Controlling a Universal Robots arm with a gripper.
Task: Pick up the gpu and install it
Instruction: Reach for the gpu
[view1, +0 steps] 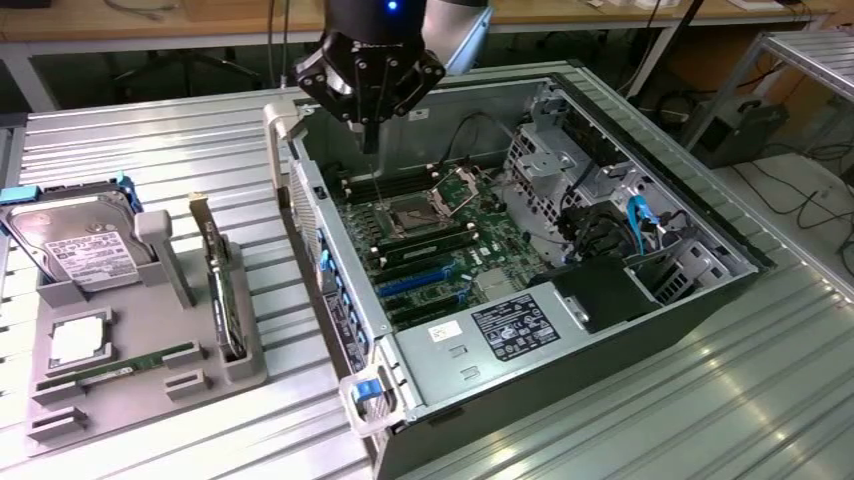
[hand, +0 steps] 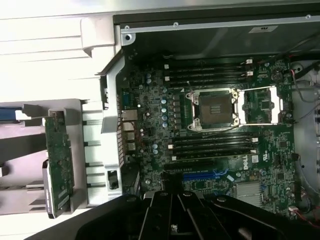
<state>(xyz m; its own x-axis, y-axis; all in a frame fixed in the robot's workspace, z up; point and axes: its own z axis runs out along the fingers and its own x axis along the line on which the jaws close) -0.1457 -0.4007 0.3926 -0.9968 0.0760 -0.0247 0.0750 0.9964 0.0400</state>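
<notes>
Surface (view1: 174, 140) carries open case (view1: 441, 360). Gpu (view1: 214, 280) on edge in grey holder (view1: 120, 400), toward surface's edge at exterior view's left. Pincer (view1: 370, 140) clenched, empty, over case. Card likely light, stiff, fragile: grip top board edge, gently.

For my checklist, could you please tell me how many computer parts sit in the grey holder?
4: hard drive at the back, graphics card on edge nearest the case, processor chip in the middle, memory stick flat in front. None looks hidden.
</notes>
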